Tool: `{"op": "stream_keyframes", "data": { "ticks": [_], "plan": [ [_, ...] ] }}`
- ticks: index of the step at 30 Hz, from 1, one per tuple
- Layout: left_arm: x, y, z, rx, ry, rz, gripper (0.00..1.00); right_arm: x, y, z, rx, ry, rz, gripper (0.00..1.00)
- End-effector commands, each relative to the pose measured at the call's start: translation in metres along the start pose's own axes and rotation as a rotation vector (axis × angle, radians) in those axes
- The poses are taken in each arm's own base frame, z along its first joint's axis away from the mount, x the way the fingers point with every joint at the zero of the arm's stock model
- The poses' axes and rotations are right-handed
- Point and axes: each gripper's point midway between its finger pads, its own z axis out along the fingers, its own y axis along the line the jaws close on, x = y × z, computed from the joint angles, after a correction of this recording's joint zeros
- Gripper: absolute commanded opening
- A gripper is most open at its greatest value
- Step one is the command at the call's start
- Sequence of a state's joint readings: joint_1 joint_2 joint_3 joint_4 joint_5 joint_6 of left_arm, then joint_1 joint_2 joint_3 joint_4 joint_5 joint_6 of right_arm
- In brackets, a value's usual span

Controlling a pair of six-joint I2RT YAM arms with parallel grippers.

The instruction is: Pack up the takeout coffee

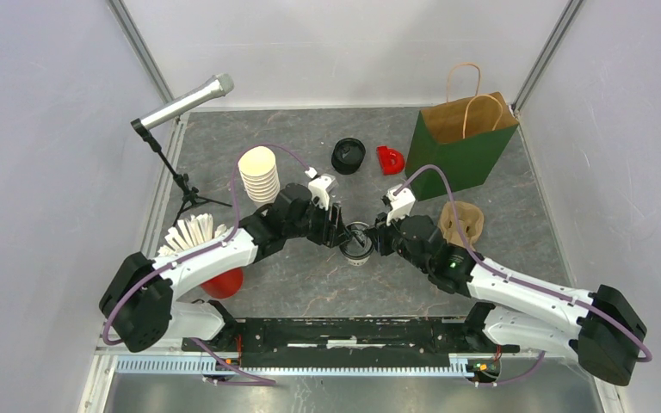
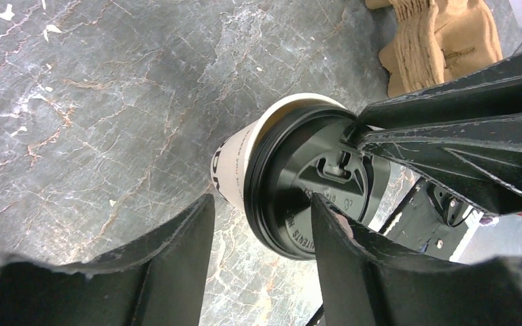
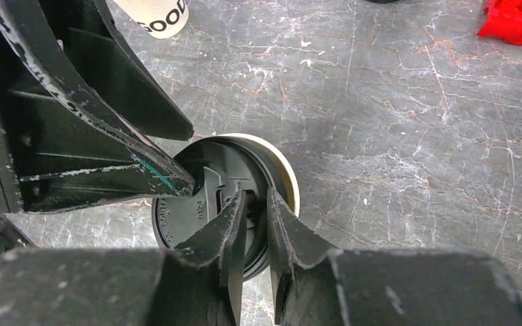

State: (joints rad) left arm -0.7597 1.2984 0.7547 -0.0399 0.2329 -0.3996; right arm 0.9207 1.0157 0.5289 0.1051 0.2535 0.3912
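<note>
My left gripper (image 2: 262, 204) stands about half open, astride the edge of the paper cup (image 2: 234, 153). One finger (image 2: 177, 265) is just beside the cup's wall and the other rests its tip on the black lid (image 2: 312, 190). Opposite it, my right gripper (image 3: 257, 204) is nearly closed, pinching the lid's rim. The lid sits askew, with a cream crescent of cup rim showing past it. The cup stands on the table (image 2: 109, 102) between the two sets of fingertips.
</note>
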Motion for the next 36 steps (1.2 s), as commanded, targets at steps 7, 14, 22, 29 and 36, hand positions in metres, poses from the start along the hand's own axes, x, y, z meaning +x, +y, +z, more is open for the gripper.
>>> {"op": "stream_keyframes", "data": {
  "ticks": [7,14,22,29,36],
  "plan": [
    [-0.023,-0.007,-0.011,-0.013,-0.054,0.025,0.65,-0.028,0.0,0.005,0.015,-0.034,0.023,0.21],
    [-0.018,-0.005,-0.005,-0.015,-0.031,0.023,0.61,-0.027,-0.005,0.008,0.022,-0.026,0.024,0.21],
    [-0.021,-0.004,-0.003,-0.021,-0.028,0.035,0.59,-0.028,-0.01,0.012,0.033,-0.026,0.017,0.21],
    [-0.018,0.007,0.003,-0.074,-0.007,0.047,0.55,-0.026,-0.01,0.016,0.032,-0.02,0.012,0.21],
    [-0.012,0.014,0.009,-0.094,0.014,0.045,0.52,-0.028,-0.011,0.015,0.036,-0.023,0.007,0.23]
  ]
}}
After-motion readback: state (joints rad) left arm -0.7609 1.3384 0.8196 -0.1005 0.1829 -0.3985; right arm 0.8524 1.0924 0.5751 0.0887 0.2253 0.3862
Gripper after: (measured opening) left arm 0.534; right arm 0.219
